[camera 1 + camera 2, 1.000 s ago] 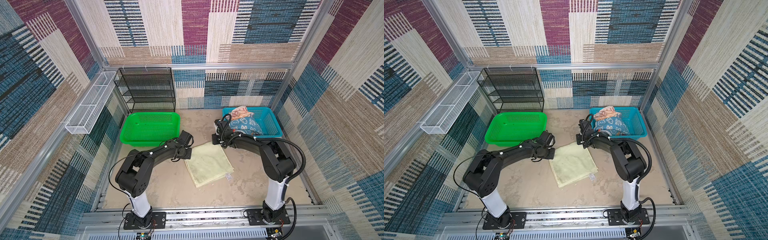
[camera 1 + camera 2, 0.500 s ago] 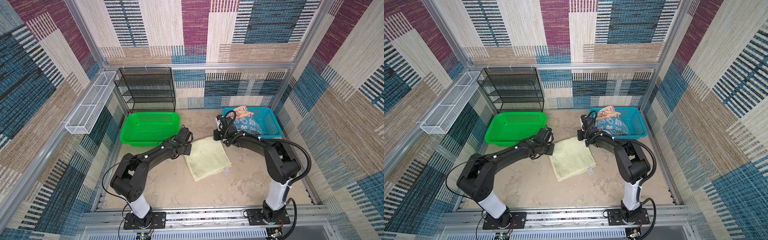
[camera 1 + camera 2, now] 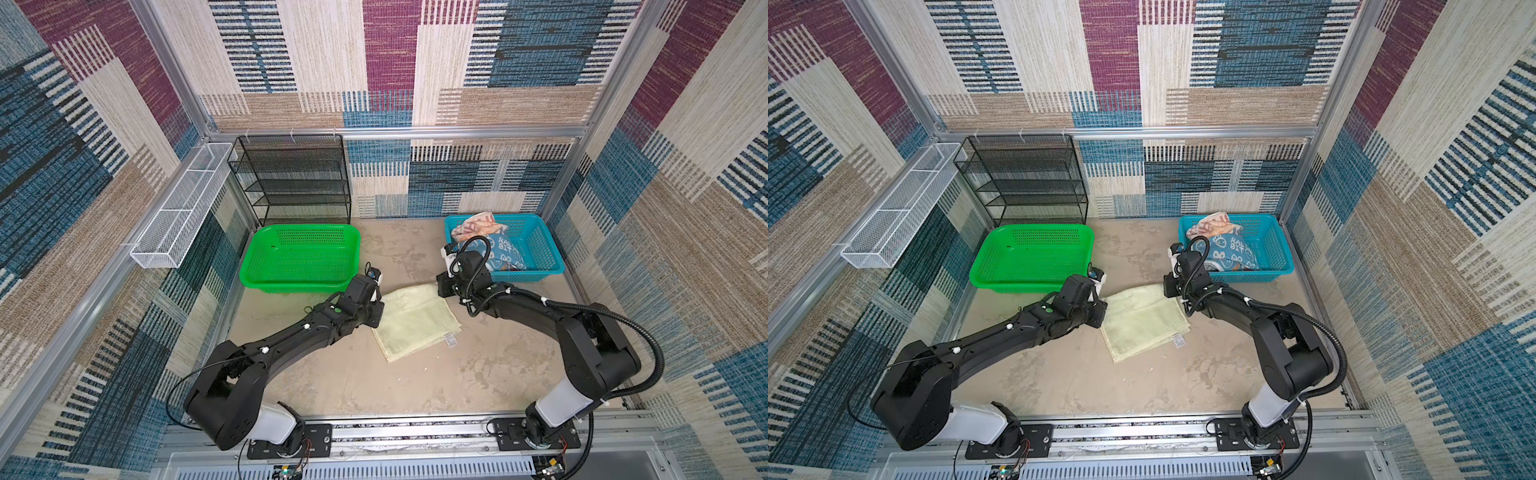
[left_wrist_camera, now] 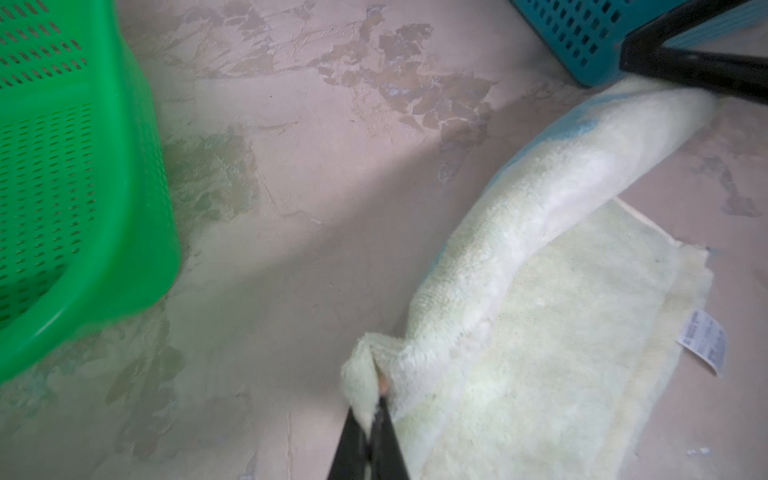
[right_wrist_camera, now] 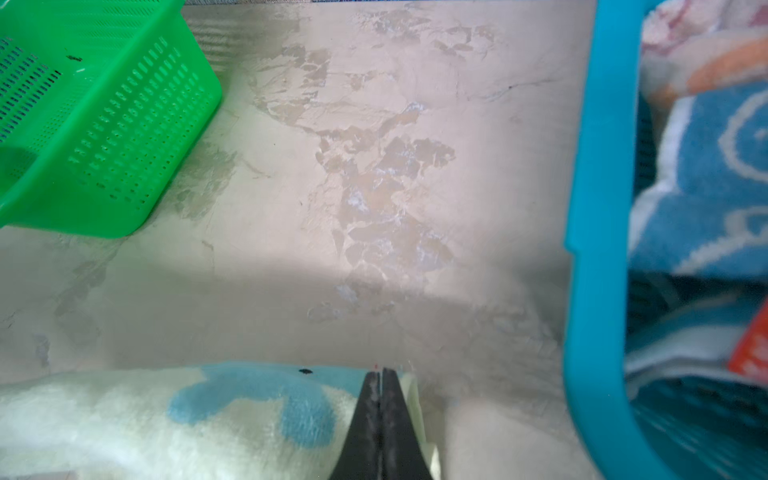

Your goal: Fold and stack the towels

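Observation:
A pale aqua-and-cream towel [image 3: 417,328] [image 3: 1144,322] lies on the table between both arms, and its far edge is lifted and curled over the flat part. My left gripper [image 3: 380,300] [image 4: 376,401] is shut on the towel's [image 4: 540,332] left far corner. My right gripper [image 3: 439,286] [image 5: 380,376] is shut on the towel's [image 5: 187,415] right far corner. Other towels sit crumpled in the blue basket [image 3: 546,245]: a blue rabbit towel [image 3: 505,255] and a coral-and-white one [image 3: 476,224].
An empty green basket [image 3: 299,228] stands just beyond the left gripper. Behind it is a black mesh rack [image 3: 291,178], and a white wire tray [image 3: 178,208] hangs on the left wall. A care label [image 3: 450,340] sticks out at the towel's near right corner.
Both grippers pulled the towel slightly toward the baskets, then came back a little. The towel's far edge now curls over the flat part. Both stay shut.

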